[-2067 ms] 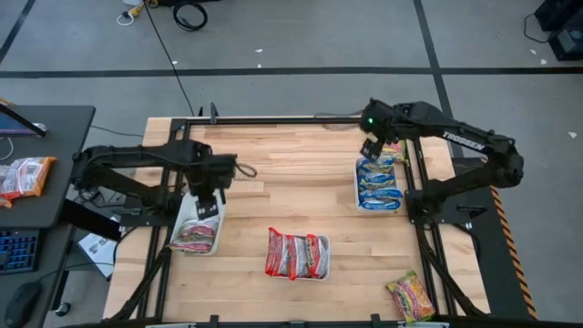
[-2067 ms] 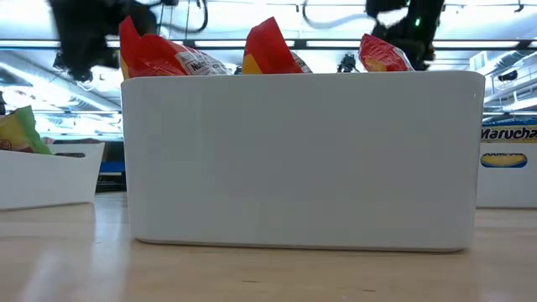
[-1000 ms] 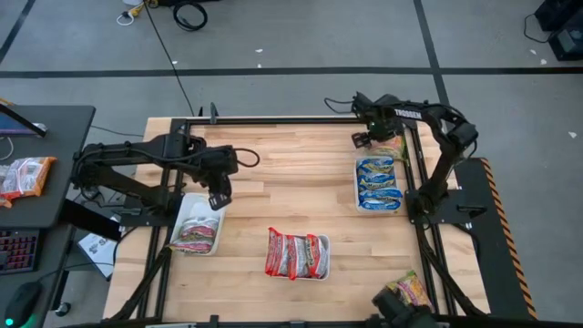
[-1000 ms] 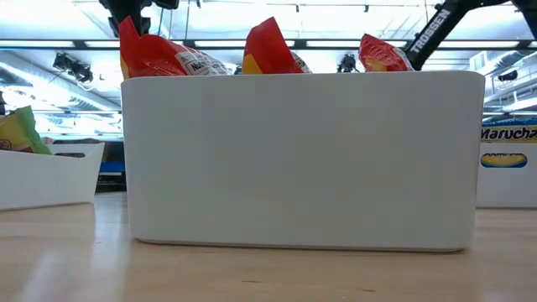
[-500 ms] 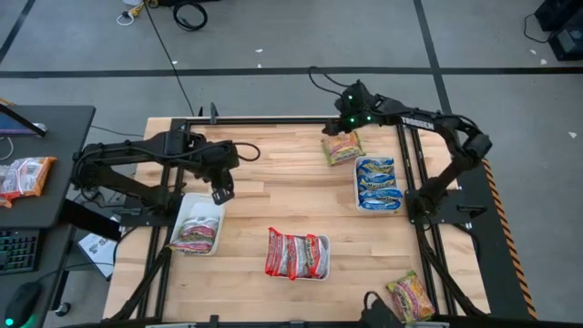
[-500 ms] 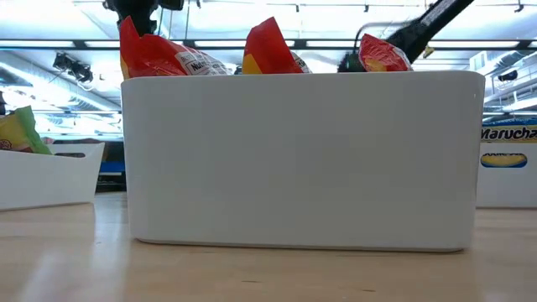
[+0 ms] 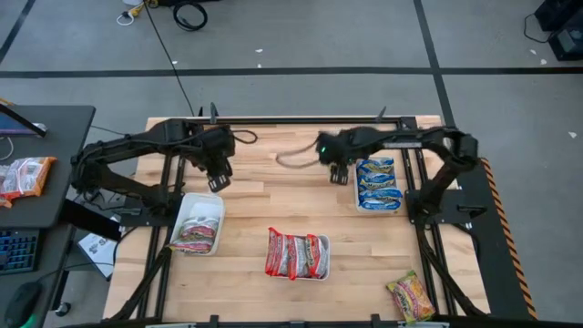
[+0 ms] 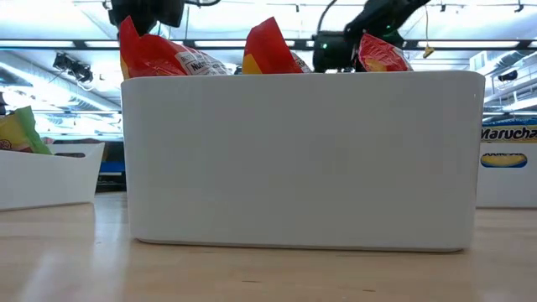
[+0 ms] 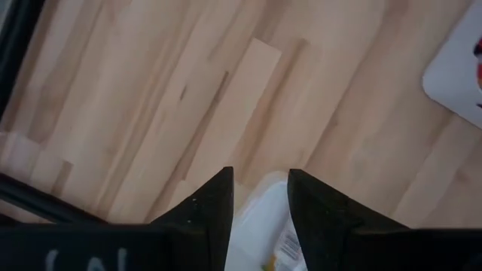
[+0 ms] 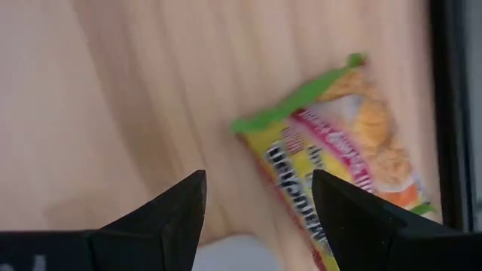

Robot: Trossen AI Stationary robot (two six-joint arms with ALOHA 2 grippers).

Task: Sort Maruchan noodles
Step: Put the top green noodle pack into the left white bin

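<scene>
Right hand (image 7: 339,173) hangs spread and empty just beside the tray of blue Maruchan noodles (image 7: 377,183); left hand (image 7: 217,179), part-open and empty, is well apart from it over the surface (image 7: 273,196)

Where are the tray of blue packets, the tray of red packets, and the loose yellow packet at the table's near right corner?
tray of blue packets (image 7: 357,187): high view, white left rim.
tray of red packets (image 7: 325,258): high view, white right rim.
loose yellow packet (image 7: 411,296): high view, middle of wrapper.
</scene>
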